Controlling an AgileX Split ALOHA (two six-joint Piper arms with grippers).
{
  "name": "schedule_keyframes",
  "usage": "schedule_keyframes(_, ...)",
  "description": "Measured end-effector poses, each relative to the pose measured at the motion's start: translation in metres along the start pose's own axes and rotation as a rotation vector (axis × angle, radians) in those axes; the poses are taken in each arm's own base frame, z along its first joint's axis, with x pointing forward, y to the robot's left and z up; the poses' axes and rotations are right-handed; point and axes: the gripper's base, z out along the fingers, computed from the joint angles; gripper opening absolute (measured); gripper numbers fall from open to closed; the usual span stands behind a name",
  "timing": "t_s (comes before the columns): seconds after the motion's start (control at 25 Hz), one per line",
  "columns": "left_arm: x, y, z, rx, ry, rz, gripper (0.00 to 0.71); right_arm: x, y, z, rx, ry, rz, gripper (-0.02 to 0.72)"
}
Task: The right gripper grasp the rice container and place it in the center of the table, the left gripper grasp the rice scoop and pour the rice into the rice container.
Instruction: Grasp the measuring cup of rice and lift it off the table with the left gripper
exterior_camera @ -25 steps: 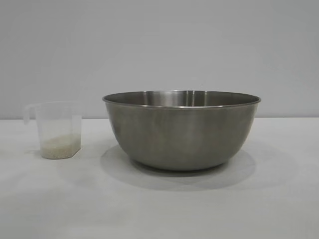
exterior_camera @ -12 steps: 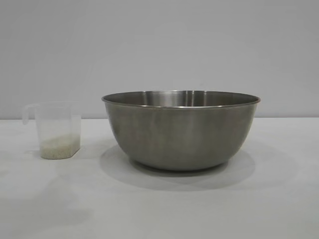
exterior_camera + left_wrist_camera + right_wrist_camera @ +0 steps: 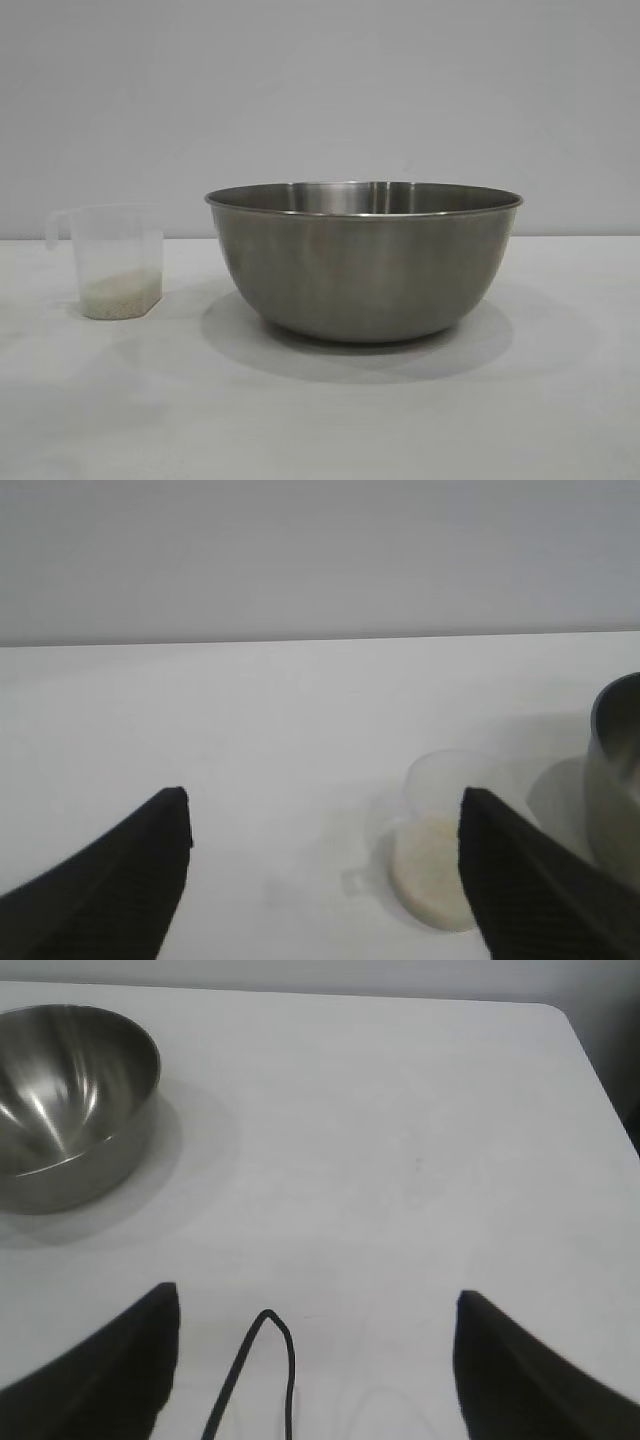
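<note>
Your bowl (image 3: 364, 262) sits upright on the counter (image 3: 320, 420), roughly mid-frame in the exterior view, rim level, nothing visible inside it from the right wrist view (image 3: 68, 1105). Nothing touches it. The cup (image 3: 112, 262) stands upright to the bowl's left in the exterior view, near it but apart, a strip of bare counter between them. Its loop handle points away from the bowl. Rice (image 3: 121, 294) lies as a shallow pale layer in the cup's bottom.

Your left gripper (image 3: 325, 815) hangs above the counter with its fingers (image 3: 135, 875) spread wide, holding nothing. In the left wrist view the cup (image 3: 445, 845) sits partly behind one finger, with the bowl's edge (image 3: 615, 775) just beside the cup at the frame's border. Open counter runs from the cup out to the far edge on the side away from the bowl.

Your right gripper (image 3: 315, 1305) is well apart from the bowl, fingers (image 3: 520, 1370) also spread wide and empty, a thin black cable (image 3: 262, 1375) looping between them. Broad bare counter lies between this gripper and the bowl, and the counter's rounded corner (image 3: 560, 1015) shows beyond it. Neither gripper appears in the exterior view.
</note>
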Motion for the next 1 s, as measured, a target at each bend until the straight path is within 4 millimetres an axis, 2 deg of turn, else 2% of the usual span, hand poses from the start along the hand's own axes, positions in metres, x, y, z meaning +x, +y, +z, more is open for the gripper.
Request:
schedule_keyframes(0.16, 0.01, 0.0, 0.011, 0.017, -0.031, -0.011, 0.527, 0.0, 0.0, 0.0, 0.0, 0.0, 0.0, 0.528)
schedule_keyframes(0.4, 0.04, 0.002, 0.024, 0.009, 0.113, -0.019, 0.527, 0.0, 0.0, 0.0, 0.0, 0.0, 0.0, 0.528)
schedule_keyframes(0.64, 0.048, 0.003, 0.031, 0.003, 0.151, -0.019, 0.319, 0.0, 0.0, 0.0, 0.0, 0.0, 0.0, 0.528)
schedule_keyframes(0.8, 0.057, 0.004, 0.042, 0.001, 0.186, -0.019, 0.328, 0.0, 0.0, 0.0, 0.0, 0.0, 0.0, 0.528)
schedule_keyframes(0.84, 0.058, 0.004, 0.044, 0.0, 0.193, -0.019, 0.302, 0.0, 0.0, 0.0, 0.0, 0.0, 0.0, 0.528)
schedule_keyframes(0.92, 0.061, 0.004, 0.051, -0.001, 0.197, -0.019, 0.302, 0.0, 0.0, 0.0, 0.0, 0.0, 0.0, 0.528)
schedule_keyframes(1.0, 0.062, 0.004, 0.057, 0.002, 0.197, -0.018, 0.302, 0.0, 0.0, 0.0, 0.0, 0.0, 0.0, 0.47)
